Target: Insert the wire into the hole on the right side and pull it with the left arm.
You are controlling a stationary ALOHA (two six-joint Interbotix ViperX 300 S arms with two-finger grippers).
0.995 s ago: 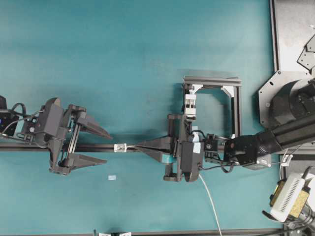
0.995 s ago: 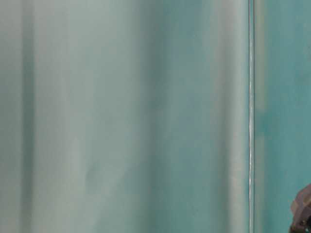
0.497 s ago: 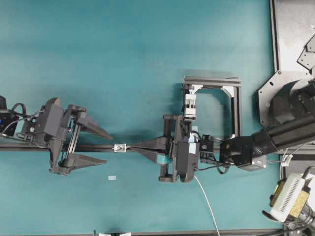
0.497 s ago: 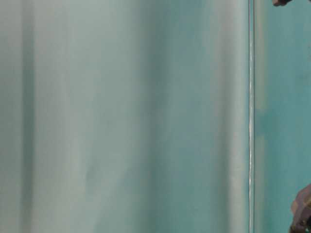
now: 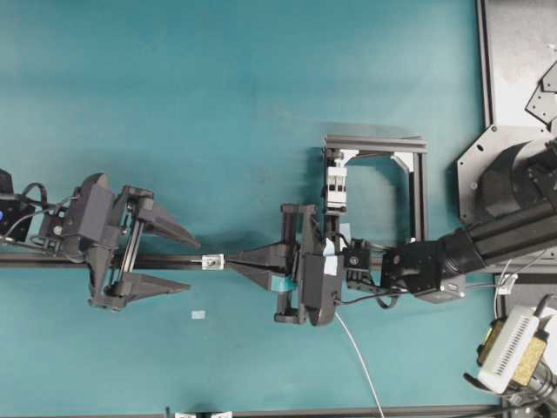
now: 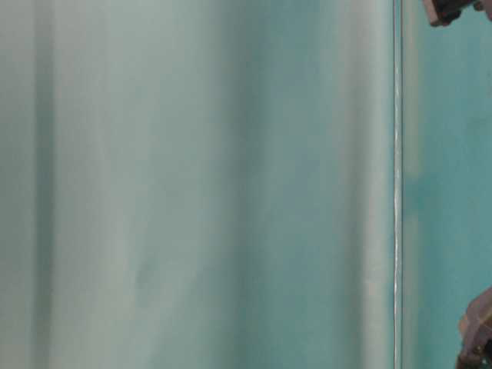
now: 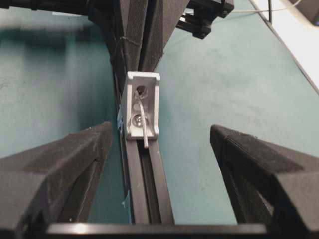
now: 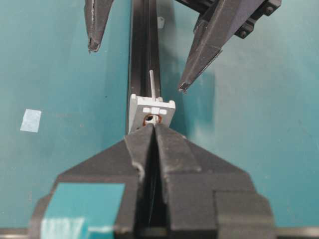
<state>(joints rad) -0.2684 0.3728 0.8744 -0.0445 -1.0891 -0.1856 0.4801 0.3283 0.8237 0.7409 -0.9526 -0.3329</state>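
Since a second ago the right tool point(image 5: 233, 261) has crept along the black rail point(image 5: 174, 261) toward the desk's left edge, so its closed tips now sit right against the small silver-white bracket point(image 5: 211, 260) instead of just short of it; the left tool point(image 5: 178, 261) has not shifted. The right tool's jaws are pressed fully together on the wire point(image 8: 153, 89), gripping it close behind the hole point(image 7: 141, 90), probably so that the thin, stiff strand cannot bow as it is pushed. That push has already carried the wire's end through: in the left wrist view it comes out of the hole, curves down over the bracket's face and ends on the rail just beyond the bracket's foot. The rest of the wire trails from behind the right tool toward the desk's near edge. The left tool stands at its widest, holding nothing, one plain black finger point(image 7: 55, 159) on each side of the rail, apparently waiting so that it can close once enough wire is through. The wire's free end already reaches the line between those fingers' tips; exactly how far it reaches is hard to judge from these angles.
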